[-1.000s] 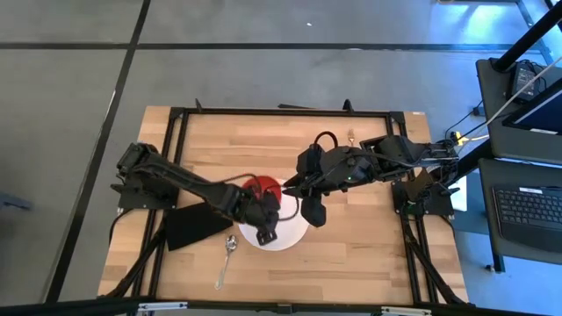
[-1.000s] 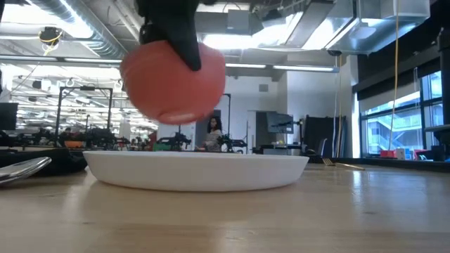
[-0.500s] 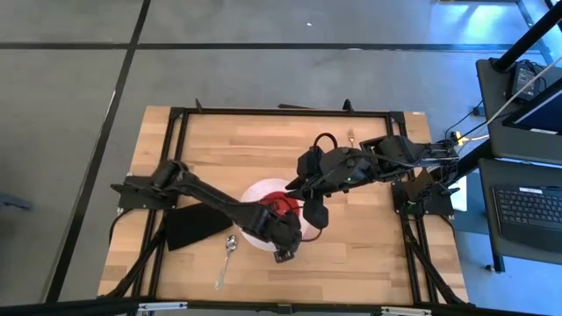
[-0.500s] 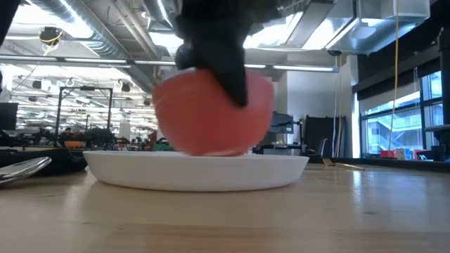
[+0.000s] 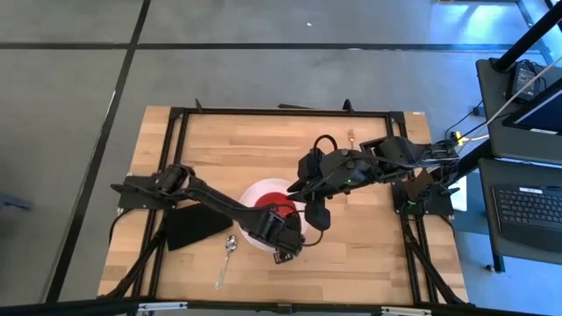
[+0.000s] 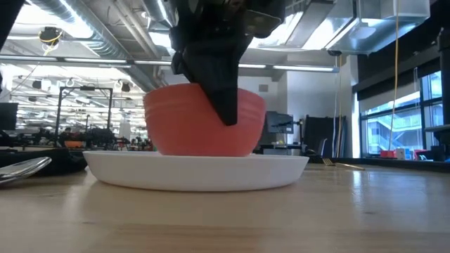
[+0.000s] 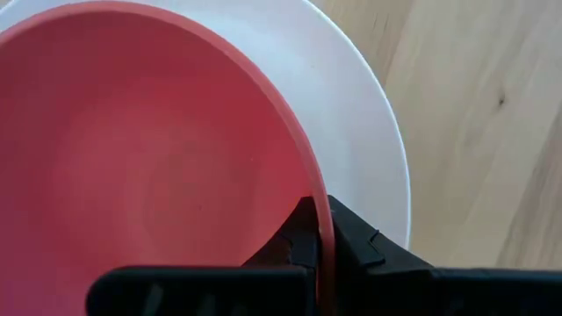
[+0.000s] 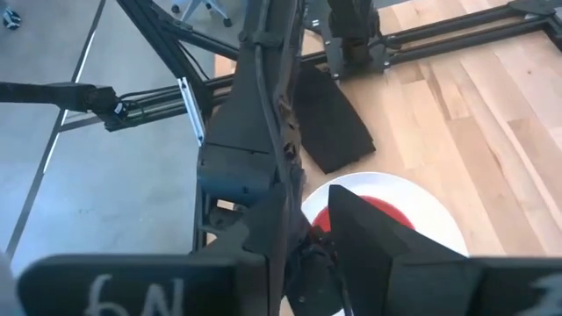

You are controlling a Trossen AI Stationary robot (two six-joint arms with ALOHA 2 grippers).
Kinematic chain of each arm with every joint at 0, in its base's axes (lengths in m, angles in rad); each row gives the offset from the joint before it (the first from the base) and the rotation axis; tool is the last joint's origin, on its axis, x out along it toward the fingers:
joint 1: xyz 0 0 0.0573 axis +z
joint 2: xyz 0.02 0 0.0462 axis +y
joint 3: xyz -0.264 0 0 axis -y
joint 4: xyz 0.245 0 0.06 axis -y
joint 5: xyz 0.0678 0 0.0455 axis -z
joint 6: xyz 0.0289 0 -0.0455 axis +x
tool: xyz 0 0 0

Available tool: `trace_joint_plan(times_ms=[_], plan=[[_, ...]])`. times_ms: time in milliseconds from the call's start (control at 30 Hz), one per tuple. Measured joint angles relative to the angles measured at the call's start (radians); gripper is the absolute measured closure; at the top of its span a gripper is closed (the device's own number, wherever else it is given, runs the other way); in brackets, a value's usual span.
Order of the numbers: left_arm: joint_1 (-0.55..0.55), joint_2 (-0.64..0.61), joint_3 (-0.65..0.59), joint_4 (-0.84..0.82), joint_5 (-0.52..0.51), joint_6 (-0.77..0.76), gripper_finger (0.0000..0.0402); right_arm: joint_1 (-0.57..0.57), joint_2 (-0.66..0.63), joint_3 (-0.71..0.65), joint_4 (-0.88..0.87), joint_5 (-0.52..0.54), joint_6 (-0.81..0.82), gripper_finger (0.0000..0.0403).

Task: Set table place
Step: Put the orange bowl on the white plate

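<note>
The red bowl (image 5: 274,207) stands upright on the round white plate (image 5: 253,195) near the table's middle, its base on the plate (image 6: 197,170). My left gripper (image 5: 283,219) is shut on the bowl's rim. My right gripper (image 5: 316,218) hovers open and empty just right of the plate. The silver spoon (image 5: 226,258) lies on the table left of the plate, toward the near edge. The slim fork (image 5: 350,137) lies near the far edge. My left gripper pinches the bowl's rim (image 7: 318,204) on its near right side, one finger inside the bowl and one outside. The fingers come from above, pointing down (image 6: 219,77). The bowl sits level with its base on the plate.
A black folded cloth (image 5: 195,225) lies left of the plate, beside the spoon. The black frame (image 5: 281,111) runs along the table's edges. Bare wood shows right of the plate and along the near edge.
My left gripper has carried the bowl from the plate's far left side toward the near and right edges and down. The bowl, first lifted and tilted, now stands level on the plate's middle.
</note>
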Motion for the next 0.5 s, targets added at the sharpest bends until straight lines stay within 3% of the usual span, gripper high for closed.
trace_joint_plan(times_ms=[367,500], plan=[[-0.008,0.032,-0.003,-0.017,-0.011,-0.031,0.0392,0.0,0.0,0.0,0.0,0.001,0.004,0.0313],[0.006,0.032,-0.004,-0.016,0.042,-0.012,0.0375,0.003,0.0,0.0,0.001,0.001,0.006,0.0313]])
